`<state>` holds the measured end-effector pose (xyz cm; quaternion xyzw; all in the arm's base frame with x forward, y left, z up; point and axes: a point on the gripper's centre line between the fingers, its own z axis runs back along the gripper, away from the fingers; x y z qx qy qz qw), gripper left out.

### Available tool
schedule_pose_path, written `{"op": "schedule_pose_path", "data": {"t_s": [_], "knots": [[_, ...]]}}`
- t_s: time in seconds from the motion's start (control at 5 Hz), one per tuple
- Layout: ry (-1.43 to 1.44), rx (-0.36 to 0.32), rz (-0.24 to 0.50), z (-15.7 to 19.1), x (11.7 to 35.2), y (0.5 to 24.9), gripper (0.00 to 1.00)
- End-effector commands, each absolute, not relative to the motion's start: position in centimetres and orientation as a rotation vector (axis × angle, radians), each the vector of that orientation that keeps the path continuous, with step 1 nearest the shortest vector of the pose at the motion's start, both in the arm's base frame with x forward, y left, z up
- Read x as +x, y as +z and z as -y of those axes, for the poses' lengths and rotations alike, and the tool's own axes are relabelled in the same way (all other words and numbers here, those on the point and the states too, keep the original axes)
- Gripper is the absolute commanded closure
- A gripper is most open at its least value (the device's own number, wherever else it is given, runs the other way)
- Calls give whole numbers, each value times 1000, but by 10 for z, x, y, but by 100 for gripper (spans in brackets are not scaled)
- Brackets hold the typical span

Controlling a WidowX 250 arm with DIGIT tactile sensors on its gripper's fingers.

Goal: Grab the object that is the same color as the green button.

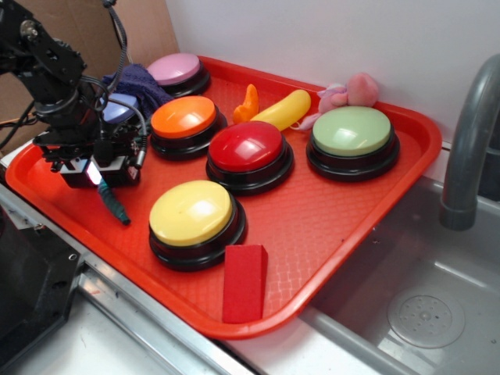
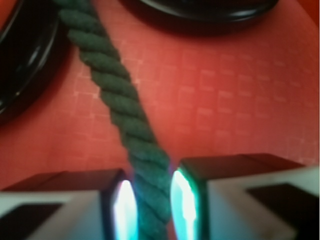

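Note:
The object, a dark green twisted rope [image 1: 115, 205], lies on the red tray [image 1: 312, 226] to the left of the yellow button. In the wrist view the rope [image 2: 120, 105] runs from the upper left down between my fingers. My gripper [image 1: 95, 176] stands over the tray's left side, and its lit pads [image 2: 182, 202] press the rope from both sides, so my gripper [image 2: 150, 200] is shut on it. The green button [image 1: 352, 131], with a pale sage dome on a black base, sits at the tray's far right, well away from the gripper.
Yellow [image 1: 193, 212], red [image 1: 248, 147], orange [image 1: 183, 117] and pink [image 1: 175, 69] buttons crowd the tray. A lilac button [image 1: 121, 105] and a dark blue cloth [image 1: 141, 78] lie behind the gripper. A red block [image 1: 244, 283] stands near the front edge. A faucet [image 1: 469, 141] and a sink [image 1: 406, 305] are on the right.

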<state>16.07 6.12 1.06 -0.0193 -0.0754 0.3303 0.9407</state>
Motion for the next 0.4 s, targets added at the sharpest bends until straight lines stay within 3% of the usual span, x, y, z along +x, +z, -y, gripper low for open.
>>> {"op": "schedule_pose_path", "data": {"t_s": [0.0,0.2], "knots": [[701,-40,171,-65,162,20,100],[701,4,154,-65,167,30,100]]}}
